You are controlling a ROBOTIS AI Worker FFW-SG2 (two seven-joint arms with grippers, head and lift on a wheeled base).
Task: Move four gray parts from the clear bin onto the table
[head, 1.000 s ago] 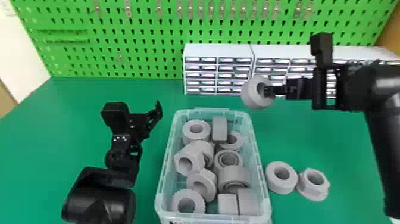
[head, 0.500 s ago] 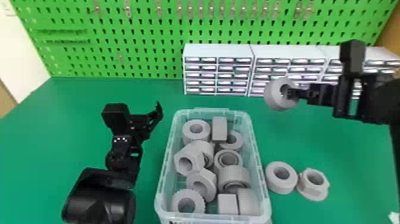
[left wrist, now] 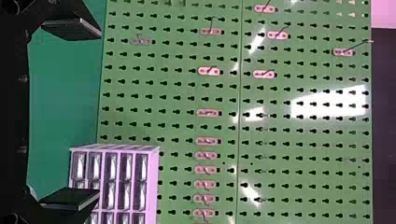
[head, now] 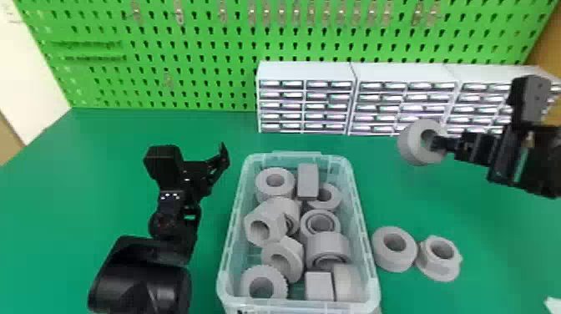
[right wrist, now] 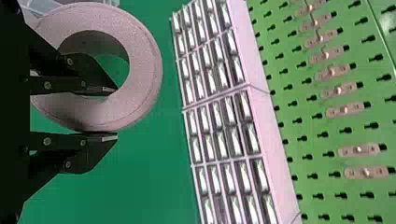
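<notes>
My right gripper (head: 438, 143) holds a thick gray ring (head: 411, 142) above the table, right of the clear bin (head: 363, 234). In the right wrist view the right gripper (right wrist: 114, 113) is shut on the wall of the gray ring (right wrist: 144, 70), one finger inside the hole and the other outside. Several gray parts (head: 327, 246) lie in the bin. On the table (head: 480, 217) to its right sit a round gray part (head: 386, 257) and a flanged gray nut (head: 442, 267). My left gripper (head: 217, 167) is parked left of the bin; in the left wrist view the left gripper (left wrist: 98, 114) is open and holds nothing.
White drawer cabinets (head: 309, 71) stand in a row at the back of the table, behind the held ring. A green pegboard (head: 200, 46) rises behind them. Something pale (head: 553, 305) shows at the bottom right corner.
The right arm has moved to the right with the ring in its gripper, away from the bin, and the ring now hangs a bit lower. The left arm and the parts in the bin have not moved.
</notes>
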